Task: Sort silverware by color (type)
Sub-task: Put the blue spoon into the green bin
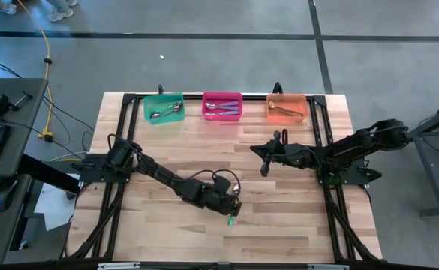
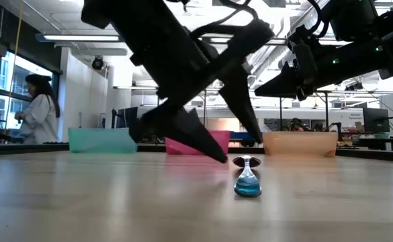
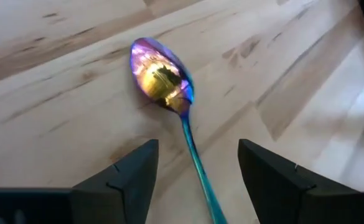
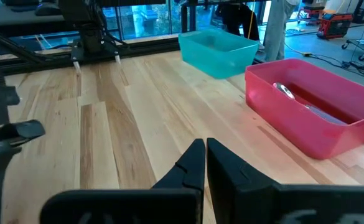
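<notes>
A slim spoon (image 3: 161,74) with an iridescent bowl and a teal-green handle lies flat on the wood near the table's middle, a little toward the near edge, and shows as the spoon (image 1: 230,220) in the high view and the spoon (image 2: 247,180) in the low view. My left gripper (image 3: 197,180) is open and low over it, one finger on each side of the handle, apart from it. My right gripper (image 4: 205,146) is shut on nothing and hangs above the table's right middle, where the high view shows the right gripper (image 1: 266,161). More spoons lie in the bins.
Three bins stand in a row along the far edge: a teal bin (image 1: 163,107), a pink bin (image 1: 222,106) and an orange bin (image 1: 287,107), each with spoons inside. Bare wood lies between the bins and the arms. A person (image 2: 38,107) stands beyond the table.
</notes>
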Tool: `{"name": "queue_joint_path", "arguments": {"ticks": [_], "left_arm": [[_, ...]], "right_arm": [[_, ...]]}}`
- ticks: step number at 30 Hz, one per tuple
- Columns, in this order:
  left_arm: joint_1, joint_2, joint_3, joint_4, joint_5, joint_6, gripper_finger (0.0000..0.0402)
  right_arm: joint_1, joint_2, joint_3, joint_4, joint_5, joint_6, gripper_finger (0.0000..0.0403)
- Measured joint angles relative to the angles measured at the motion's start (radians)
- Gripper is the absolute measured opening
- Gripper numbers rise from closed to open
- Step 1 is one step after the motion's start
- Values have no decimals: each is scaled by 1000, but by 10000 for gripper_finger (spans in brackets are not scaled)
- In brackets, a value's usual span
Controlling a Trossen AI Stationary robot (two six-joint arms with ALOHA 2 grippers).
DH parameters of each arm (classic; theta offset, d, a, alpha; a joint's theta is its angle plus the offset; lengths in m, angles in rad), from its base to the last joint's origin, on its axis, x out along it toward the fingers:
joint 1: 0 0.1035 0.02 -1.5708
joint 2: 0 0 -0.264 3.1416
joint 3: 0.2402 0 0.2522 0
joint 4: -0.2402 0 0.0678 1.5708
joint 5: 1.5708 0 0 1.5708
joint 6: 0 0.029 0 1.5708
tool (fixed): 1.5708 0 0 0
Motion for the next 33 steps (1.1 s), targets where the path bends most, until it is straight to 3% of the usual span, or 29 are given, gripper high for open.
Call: {"name": "queue_joint_path", "arguments": {"ticks": [16,28,33], "left_arm": [[26,88,68,-108,-96,184,199],[80,19,64,-467,-39,530,64],[119,8,35,-502,-31,725,15]], "right_arm": [[0,0,0,-1,0,-18,0],[0,0,0,-11,0,-9,0],[0,0,0,-9,0,-6,0]]}}
